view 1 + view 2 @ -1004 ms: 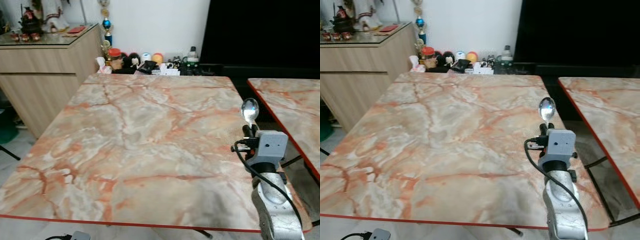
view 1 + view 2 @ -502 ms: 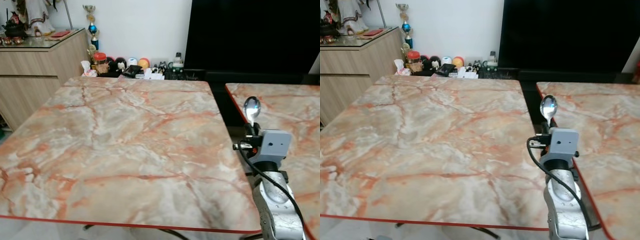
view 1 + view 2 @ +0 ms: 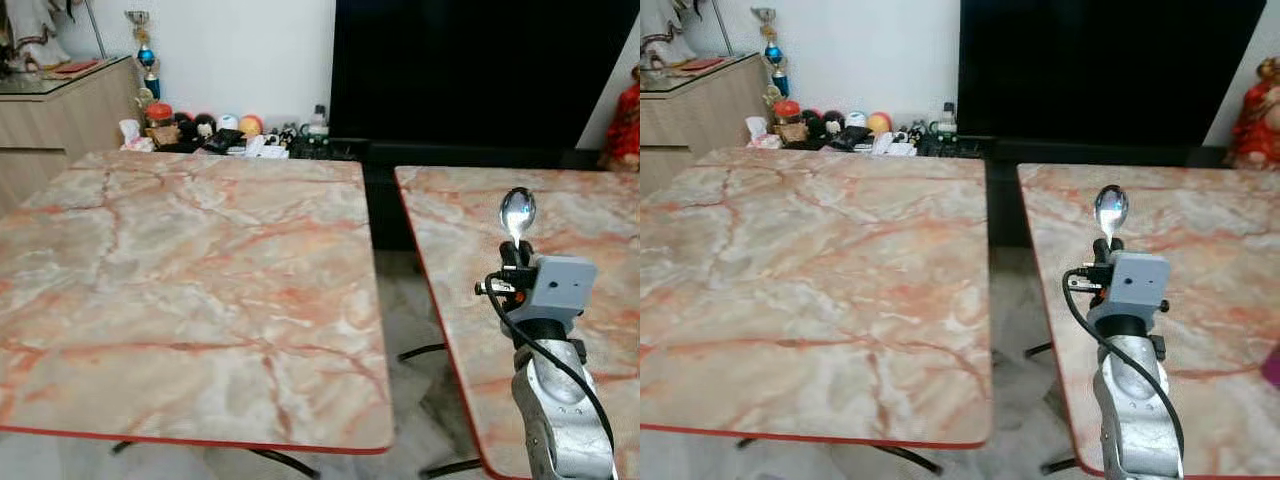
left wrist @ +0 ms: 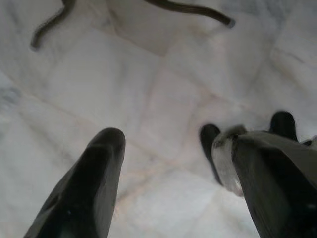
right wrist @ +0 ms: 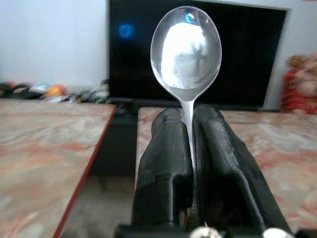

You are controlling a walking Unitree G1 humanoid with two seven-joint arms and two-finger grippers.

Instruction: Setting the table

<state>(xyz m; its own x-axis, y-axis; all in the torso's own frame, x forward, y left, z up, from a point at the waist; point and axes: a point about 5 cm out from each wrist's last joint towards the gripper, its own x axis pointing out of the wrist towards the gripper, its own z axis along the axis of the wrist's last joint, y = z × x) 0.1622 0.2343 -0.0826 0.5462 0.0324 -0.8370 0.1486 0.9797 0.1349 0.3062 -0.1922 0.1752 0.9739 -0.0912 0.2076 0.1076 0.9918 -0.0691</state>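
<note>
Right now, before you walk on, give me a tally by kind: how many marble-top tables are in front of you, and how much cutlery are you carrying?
Marble-top tables: 2, the left table and the right table
Spoons: 1, the spoon held upright in the right end effector
Total: 3

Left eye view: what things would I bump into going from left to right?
Big orange-veined marble table → bare floor gap → shiny metal spoon held upright in the right gripper over the second marble table → red figurine.
</note>
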